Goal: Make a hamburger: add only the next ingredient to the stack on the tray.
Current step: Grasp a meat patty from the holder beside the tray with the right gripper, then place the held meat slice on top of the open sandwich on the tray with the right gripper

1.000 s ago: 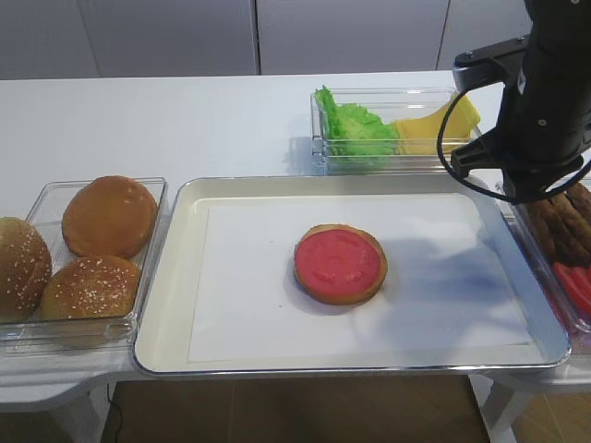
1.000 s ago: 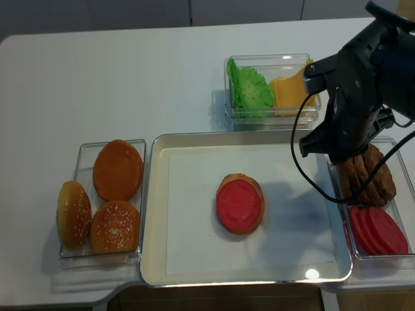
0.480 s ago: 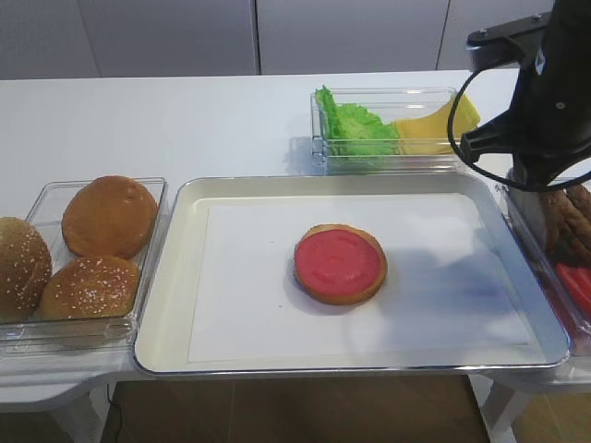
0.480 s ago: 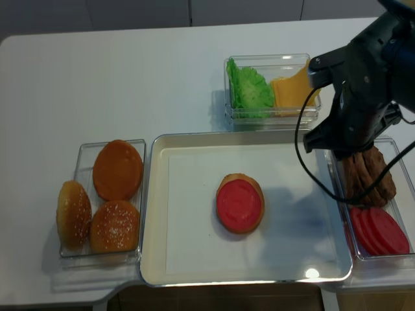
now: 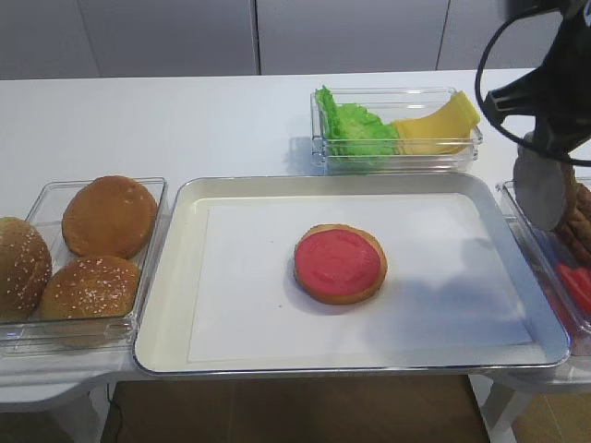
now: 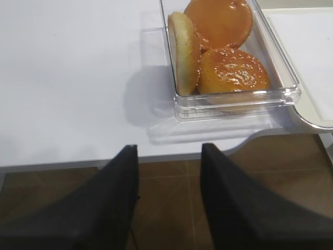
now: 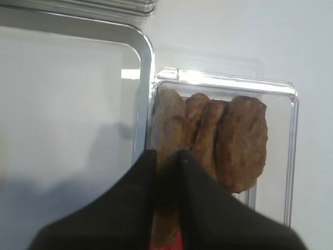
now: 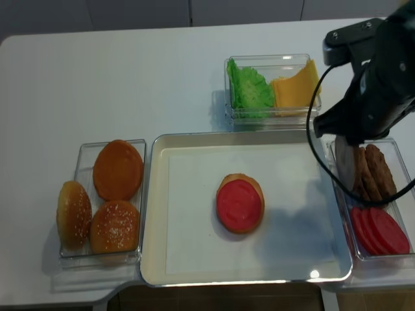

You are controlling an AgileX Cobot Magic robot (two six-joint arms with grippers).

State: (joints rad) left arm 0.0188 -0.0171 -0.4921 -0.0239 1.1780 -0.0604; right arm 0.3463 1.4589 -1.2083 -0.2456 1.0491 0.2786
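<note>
The stack [image 5: 340,263], a tan bun base with a red sauce disc, lies in the middle of the silver tray [image 5: 351,367]. My right gripper [image 5: 543,148] is shut on a brown patty [image 5: 540,189], which hangs on edge above the right-hand tub, just off the tray's right rim. In the right wrist view the fingers [image 7: 190,172] pinch the patty [image 7: 169,120], with more patties [image 7: 242,140] standing in the tub below. My left gripper [image 6: 169,156] is open and holds nothing; it sits off the table's front edge, near the bun tub.
A clear tub of domed buns [image 5: 83,240] stands left of the tray. A tub with lettuce and cheese [image 5: 388,129] sits behind it. On the right, a tub holds patties [image 8: 376,172] and red slices [image 8: 379,230].
The right arm has risen from the right-hand tub and lifted one patty out with it; the patty now hangs clear of the others. The left arm has not moved.
</note>
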